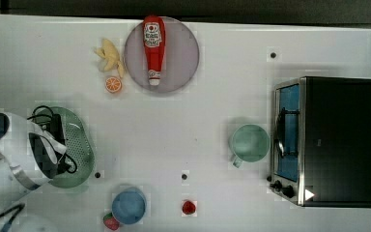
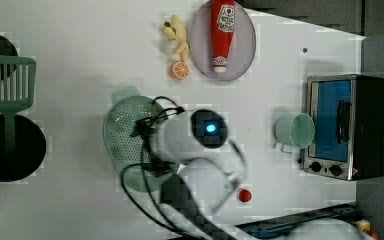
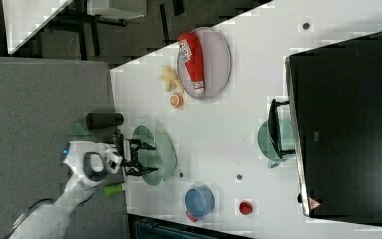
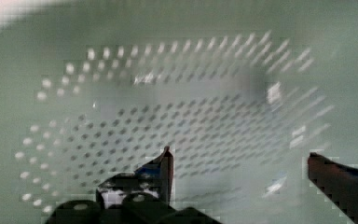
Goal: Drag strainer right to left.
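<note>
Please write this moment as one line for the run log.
gripper: open, nothing held | position: over strainer | strainer: at the top view's left | mug: beside toaster oven

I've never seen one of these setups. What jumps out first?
The white robot arm, its open end effector over a pale green strainer at the top view's left. Next, the red ketchup bottle lying on a grey plate at the top view's upper middle, and the toaster oven at its right.
</note>
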`<state>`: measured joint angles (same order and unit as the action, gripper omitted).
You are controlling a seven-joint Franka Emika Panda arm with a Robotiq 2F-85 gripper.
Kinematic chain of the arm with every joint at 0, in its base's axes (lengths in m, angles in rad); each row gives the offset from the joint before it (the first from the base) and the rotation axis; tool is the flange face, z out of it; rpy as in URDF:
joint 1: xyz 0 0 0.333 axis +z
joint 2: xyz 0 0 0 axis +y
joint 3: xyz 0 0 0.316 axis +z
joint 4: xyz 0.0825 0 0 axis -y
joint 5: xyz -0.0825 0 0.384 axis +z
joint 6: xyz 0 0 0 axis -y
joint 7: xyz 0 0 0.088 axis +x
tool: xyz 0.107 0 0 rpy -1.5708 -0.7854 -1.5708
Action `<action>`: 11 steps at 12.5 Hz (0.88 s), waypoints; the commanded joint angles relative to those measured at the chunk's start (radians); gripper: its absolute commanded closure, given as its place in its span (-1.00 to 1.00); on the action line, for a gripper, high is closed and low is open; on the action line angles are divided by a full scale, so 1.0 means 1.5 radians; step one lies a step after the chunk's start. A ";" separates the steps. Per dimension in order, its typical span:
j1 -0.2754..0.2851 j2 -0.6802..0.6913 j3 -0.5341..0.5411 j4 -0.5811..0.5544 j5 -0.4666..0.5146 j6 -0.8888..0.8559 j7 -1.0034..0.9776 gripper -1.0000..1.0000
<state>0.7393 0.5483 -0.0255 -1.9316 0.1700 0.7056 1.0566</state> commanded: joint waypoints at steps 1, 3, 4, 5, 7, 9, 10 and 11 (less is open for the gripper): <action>-0.035 -0.191 -0.110 0.053 -0.027 -0.118 -0.219 -1.00; -0.041 -0.293 -0.192 0.054 -0.040 -0.200 -0.337 -1.00; -0.045 -0.340 -0.233 0.054 -0.062 -0.239 -0.403 -1.00; -0.050 -0.383 -0.274 0.055 -0.100 -0.276 -0.473 -1.00; -0.059 -0.454 -0.348 0.055 -0.188 -0.313 -0.604 -1.00; -0.062 -0.499 -0.407 0.054 -0.225 -0.343 -0.667 -1.00; -0.062 -0.512 -0.429 0.053 -0.225 -0.352 -0.674 -1.00; -0.062 -0.519 -0.442 0.051 -0.225 -0.364 -0.674 -1.00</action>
<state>0.5776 -0.3062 -0.7588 -1.7627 -0.1964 0.1724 0.1649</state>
